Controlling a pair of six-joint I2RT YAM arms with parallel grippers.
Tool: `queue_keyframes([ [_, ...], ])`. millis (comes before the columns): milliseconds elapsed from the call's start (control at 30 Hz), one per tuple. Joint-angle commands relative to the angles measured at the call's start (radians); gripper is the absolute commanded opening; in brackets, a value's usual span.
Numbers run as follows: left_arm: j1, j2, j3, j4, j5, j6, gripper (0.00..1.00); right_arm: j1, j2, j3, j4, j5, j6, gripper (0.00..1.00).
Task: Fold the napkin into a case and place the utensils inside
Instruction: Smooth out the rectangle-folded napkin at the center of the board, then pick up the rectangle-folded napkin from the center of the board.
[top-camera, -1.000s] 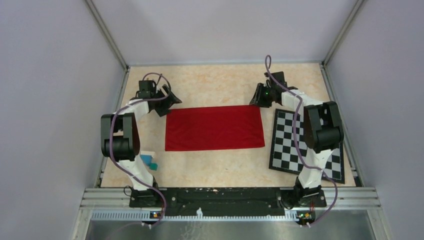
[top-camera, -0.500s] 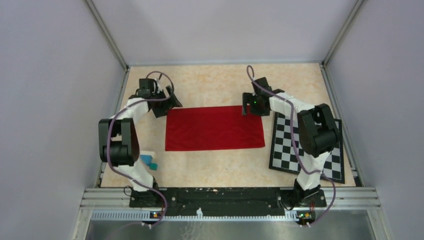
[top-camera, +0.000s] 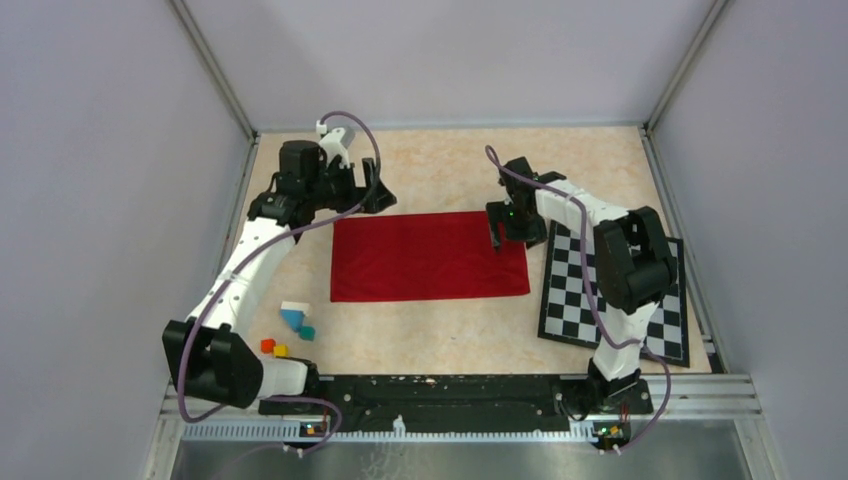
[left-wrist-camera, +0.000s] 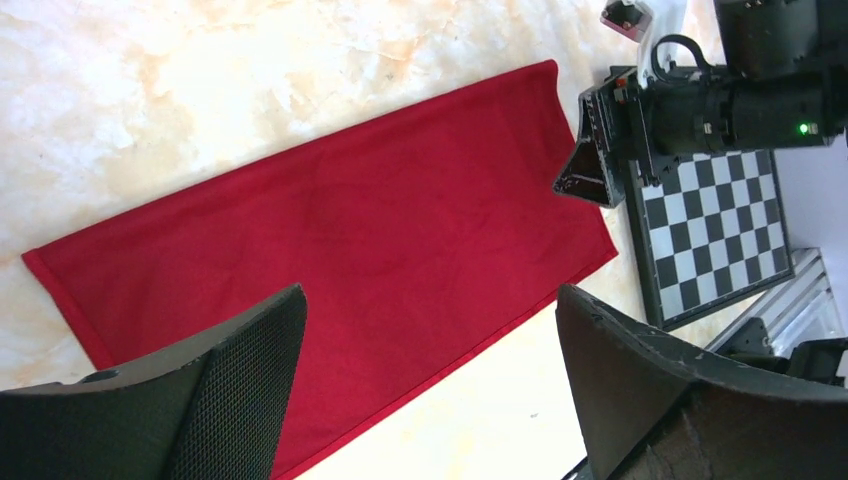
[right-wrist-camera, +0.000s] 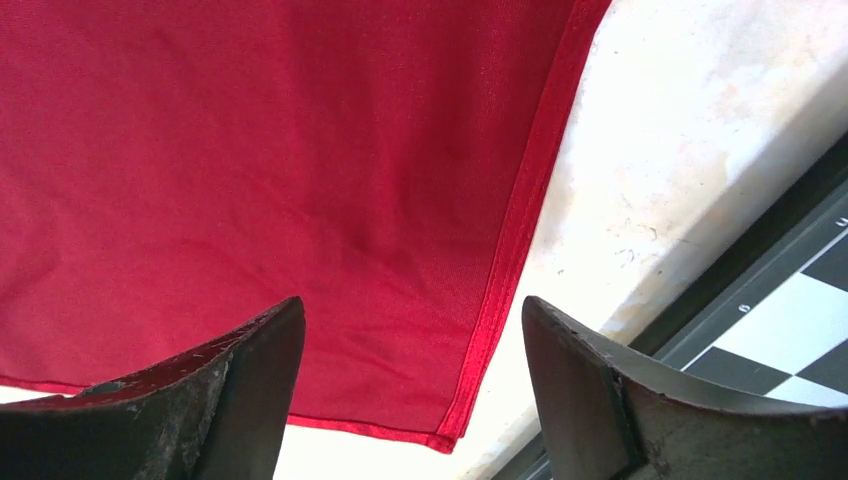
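- Left gripper (left-wrist-camera: 428, 295) is hovering wide open and empty, with the napkin (top-camera: 428, 255) spreading below and ahead of it.
- Right gripper (right-wrist-camera: 410, 302) is hanging less widely spread over the cloth's right hem, gripping nothing and possibly grazing it.
- Napkin is lying flat between them, seemingly awaiting another fold.
- Chequered mat (top-camera: 565, 300) is sitting just right of the right gripper.
- Spoons are not showing anywhere.

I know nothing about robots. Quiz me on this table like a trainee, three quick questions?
1. True or false: the left gripper is clamped on the red napkin.
2. What lies to the napkin's right? A) chequered mat B) plate C) bowl
3. Fill in: the gripper nearer the mat is the ___ one.
Key: 1 false, its jaws stand open and empty; 2 A; 3 right, the right gripper.
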Motion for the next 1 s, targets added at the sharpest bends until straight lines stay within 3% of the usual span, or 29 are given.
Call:
queue_keyframes([
  [0,0.006,-0.071,-0.067,0.026,-0.016,0.065,0.98,0.0,0.041,0.062,-0.06,0.034,-0.014,0.78],
  [333,0.0,-0.069,-0.125,0.103,0.057,0.05,0.98,0.009,0.099,0.009,0.004,0.048,0.001,0.71],
  [567,0.0,-0.083,-0.157,0.122,0.054,0.059,0.98,0.019,0.124,-0.043,0.068,0.058,0.027,0.6],
  [800,0.0,-0.11,-0.18,0.127,0.043,0.065,0.98,0.063,0.14,-0.056,0.11,0.138,0.052,0.41],
  [967,0.0,-0.114,-0.192,0.13,0.033,0.068,0.98,0.068,0.124,-0.023,0.099,0.166,0.038,0.15],
])
